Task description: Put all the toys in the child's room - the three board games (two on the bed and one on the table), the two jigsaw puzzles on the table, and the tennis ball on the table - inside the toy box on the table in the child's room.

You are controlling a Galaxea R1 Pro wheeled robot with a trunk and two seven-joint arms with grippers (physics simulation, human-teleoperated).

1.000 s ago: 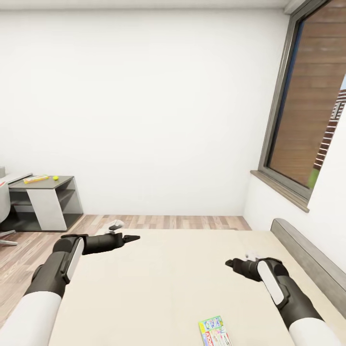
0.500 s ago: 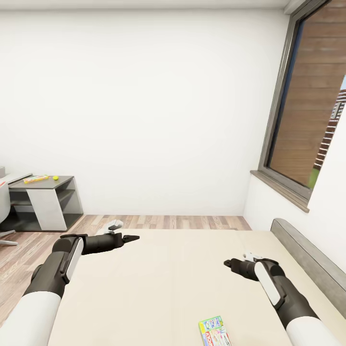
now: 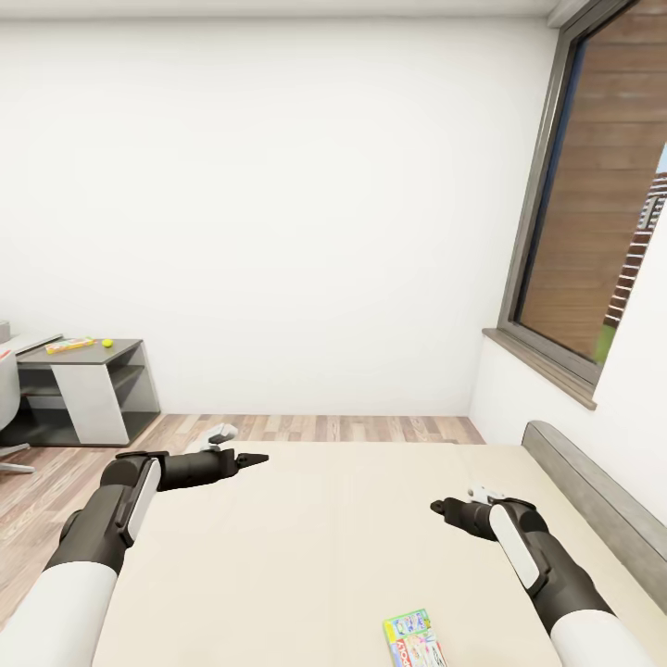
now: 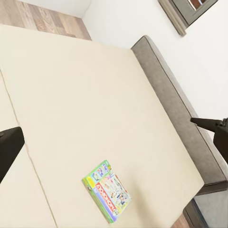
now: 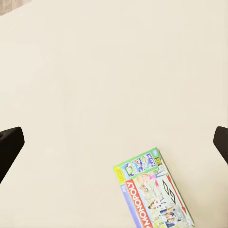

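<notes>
One board game [image 3: 414, 639], a flat printed box in green, blue and red, lies on the cream bed [image 3: 306, 547] near its front edge. It also shows in the left wrist view [image 4: 107, 191] and the right wrist view [image 5: 153, 192]. My left gripper [image 3: 255, 458] hovers open over the bed's far left part. My right gripper [image 3: 440, 508] hangs open above the mattress, beyond the board game and a little to its right, with nothing between its fingers. A small yellow tennis ball [image 3: 107, 343] sits far off to the left on a grey-topped unit.
The grey headboard [image 3: 593, 491] runs along the bed's right side under a tall grey-framed window [image 3: 602, 204]. A grey-topped unit [image 3: 88, 384] stands at the left end of the far wall with a flat yellow-orange item [image 3: 69, 346] on it. Wood floor [image 3: 306, 428] lies beyond the bed.
My right gripper has shifted slightly left and lower over the mattress. The left arm and the board game have stayed put.
</notes>
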